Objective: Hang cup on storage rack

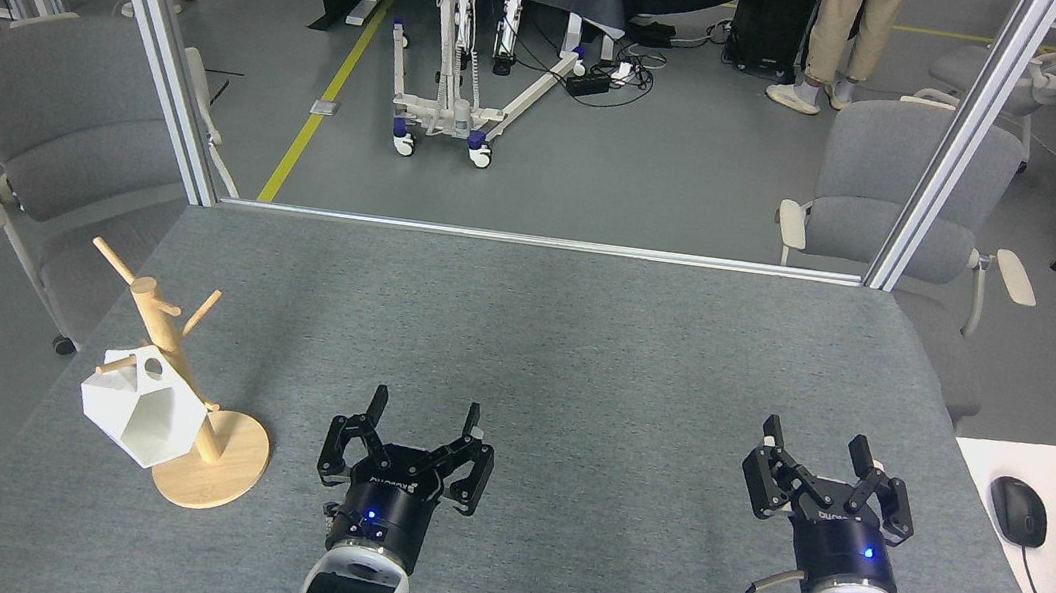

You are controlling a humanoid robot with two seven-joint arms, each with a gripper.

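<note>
**The cup is on the rack, both arms stand free**

From where I stand, the task looks finished or very near to it. The white faceted cup [143, 409] hangs on the wooden storage rack [175, 384] at the left side of the grey table [583, 344]. A lower peg goes through its handle, and its open hexagonal mouth is turned sideways toward the robot. The cup leans against the post, low above the round base. I cannot tell if it touches the base or hangs clear of it.

The left gripper [421, 418] is near the front edge of the table, apart from the rack, with its fingers spread and nothing between them. The right gripper [819, 446] is far over on the right side, its fingers also apart and empty.

I judge that nothing is left to place. What remains, if anything, is only to see that the cup sits firmly on its peg and does not slip.
</note>
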